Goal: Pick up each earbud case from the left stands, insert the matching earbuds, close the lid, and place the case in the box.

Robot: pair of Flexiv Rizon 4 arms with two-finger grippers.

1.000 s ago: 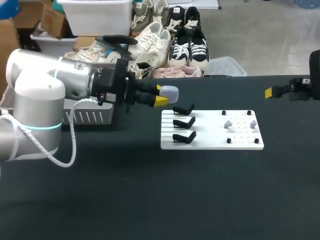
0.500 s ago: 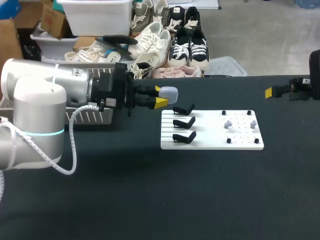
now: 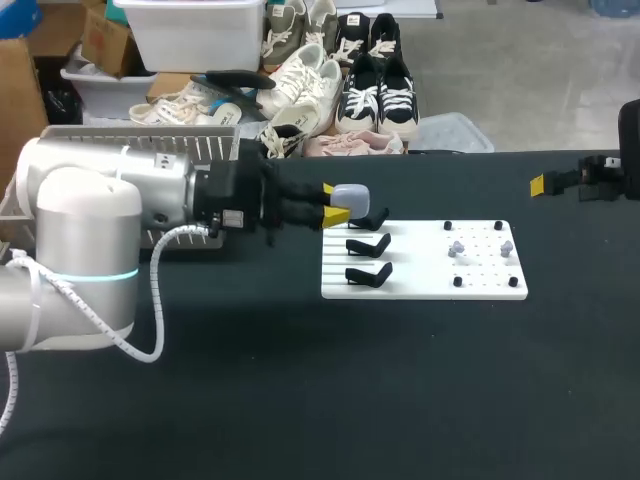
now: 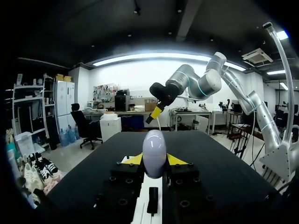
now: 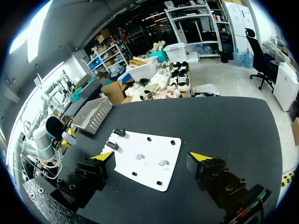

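The job looks barely begun. The left hand is clamped on a pale lavender earbud case, lid down as far as I can see, with a yellow fingertip pressed to each side in its wrist view. The three black stands on the white board are all bare. Two earbuds sit on the board's pegs, so loading, closing and boxing are all left to do. The arm hides the inside of the white wire basket, so I can't tell if other cases are in it. The held case hangs above the desk, just by the farthest stand. The right hand waits off to the side, fingers spread wide and empty.
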